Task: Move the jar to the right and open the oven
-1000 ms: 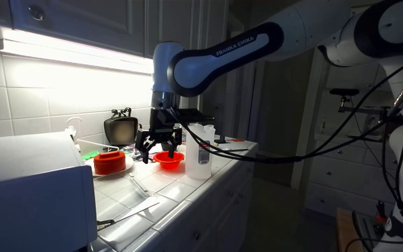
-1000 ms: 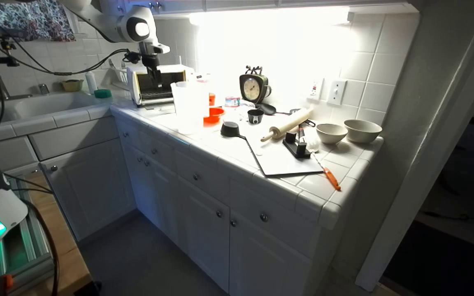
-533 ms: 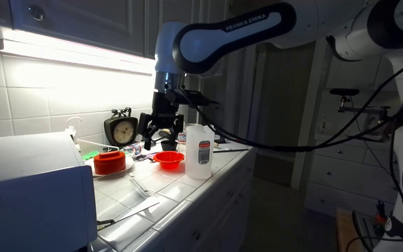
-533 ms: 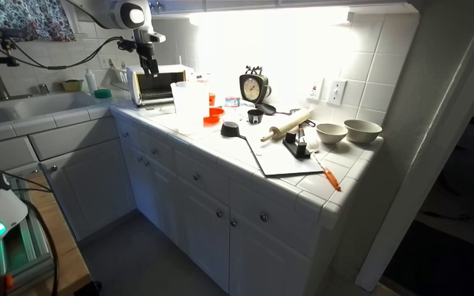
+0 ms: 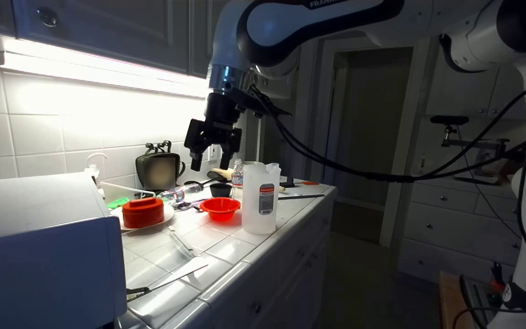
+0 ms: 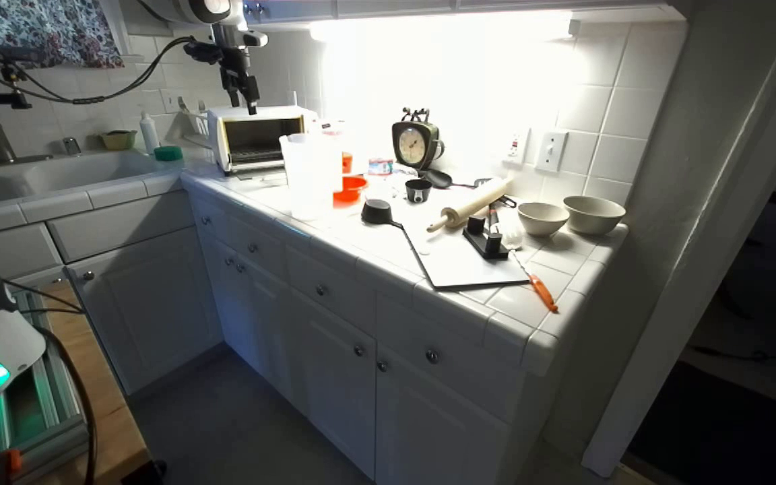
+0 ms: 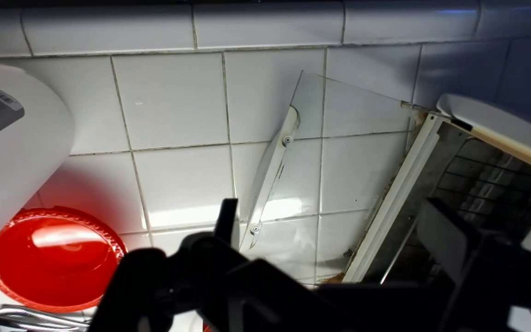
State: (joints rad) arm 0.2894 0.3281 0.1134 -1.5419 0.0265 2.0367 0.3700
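The translucent whitish jar (image 5: 253, 212) stands upright on the counter near its front edge, beside the red bowl. It also shows in an exterior view (image 6: 310, 178) and at the left of the wrist view (image 7: 21, 138). The white oven (image 5: 48, 269) shows its dark interior in an exterior view (image 6: 217, 148) and the wrist view (image 7: 392, 198). Its glass door, with a white handle (image 7: 270, 170), hangs open over the counter tiles. My gripper (image 5: 210, 164) is open and empty, raised above the counter between oven and jar; it shows in an exterior view (image 6: 244, 104) and the wrist view (image 7: 332, 214).
A red bowl (image 5: 220, 210) sits beside the jar. A red container (image 5: 143, 212) rests on a white plate near the oven. A clock (image 6: 415, 143) stands by the wall. A rolling pin (image 6: 472, 205), bowls (image 6: 543, 219) and utensils lie further along the counter.
My gripper has risen away from the counter, staying open. In an exterior view it has moved almost straight up. The jar, the oven and its open door have not moved.
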